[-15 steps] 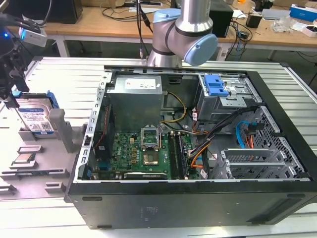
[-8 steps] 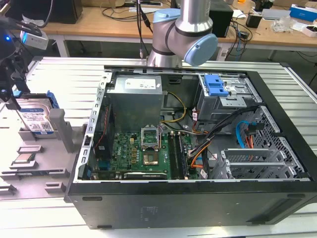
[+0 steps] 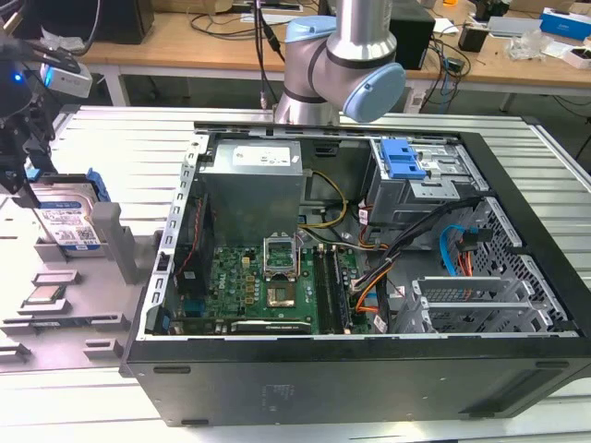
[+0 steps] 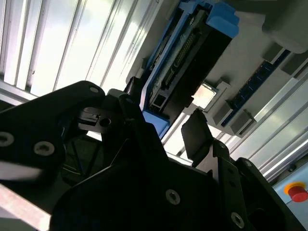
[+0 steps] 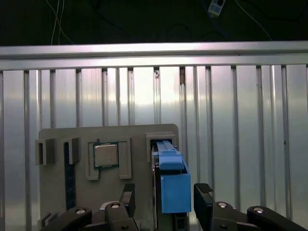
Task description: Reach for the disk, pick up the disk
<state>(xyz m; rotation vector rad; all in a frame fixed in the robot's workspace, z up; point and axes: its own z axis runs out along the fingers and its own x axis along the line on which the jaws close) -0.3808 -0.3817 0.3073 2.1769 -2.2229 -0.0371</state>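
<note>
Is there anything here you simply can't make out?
Exterior view: the end effector is cut by the picture's edge; the grey holder hides the disk's lower part.
First wrist view: the disk is edge-on, so its label is hidden.
Second wrist view: the disk covers part of the CPU chip.

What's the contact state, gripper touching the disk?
Apart. In the first wrist view the gripper is open, its fingers straddling the disk, with a gap on each side.
</note>
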